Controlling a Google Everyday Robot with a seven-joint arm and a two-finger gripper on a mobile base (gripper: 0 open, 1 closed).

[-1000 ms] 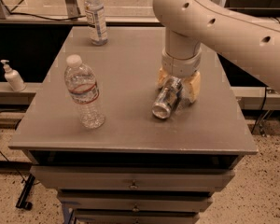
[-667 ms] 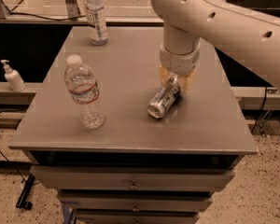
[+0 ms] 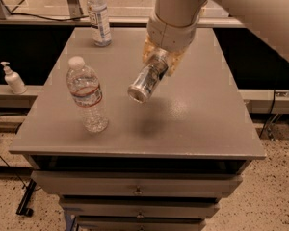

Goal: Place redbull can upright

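Observation:
The redbull can [image 3: 148,79] is a slim silver can held in the air above the grey table top [image 3: 197,114], tilted with its silver end pointing down and toward the camera. My gripper [image 3: 160,61], with tan fingers, is shut on the can's upper part, above the middle of the table. The can's shadow lies on the table below it. The can's far end is hidden inside the gripper.
A clear water bottle [image 3: 87,96] stands upright at the table's front left. A second water bottle [image 3: 98,17] stands at the back left corner. A white pump bottle [image 3: 12,79] stands on a ledge to the left. Drawers sit below the table's front edge.
The gripper closed on the can lying on the table and lifted it off the surface; the can now hangs tilted in the air.

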